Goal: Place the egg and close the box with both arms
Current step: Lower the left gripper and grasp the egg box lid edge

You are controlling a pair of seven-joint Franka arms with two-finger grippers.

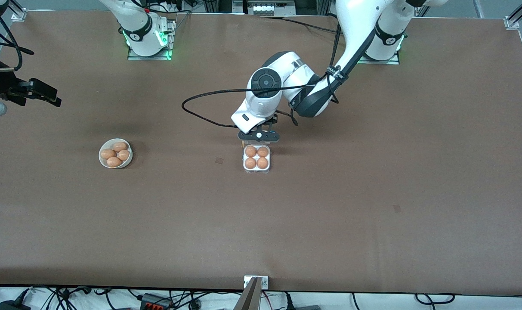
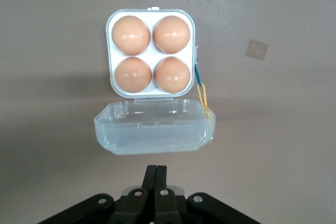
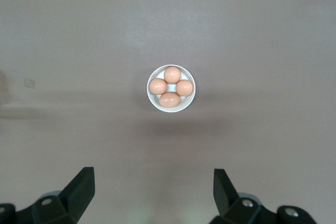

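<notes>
The box (image 1: 257,158) sits mid-table with its clear lid (image 2: 155,127) swung open and lying flat beside the pale tray (image 2: 151,91). A brown egg (image 2: 130,34) fills each of the tray's cells. My left gripper (image 1: 259,136) hovers over the open lid, farther from the front camera than the tray. In the left wrist view the left gripper (image 2: 156,168) is shut with nothing held. My right gripper (image 3: 152,171) is open and empty, high above the table toward the right arm's end, with a white bowl (image 3: 190,98) far below it.
The white bowl (image 1: 128,160) holds several more brown eggs (image 1: 114,161), toward the right arm's end of the table. A yellow and teal band (image 2: 202,92) hangs at the box's side. A small square patch (image 1: 219,160) marks the brown tabletop beside the box.
</notes>
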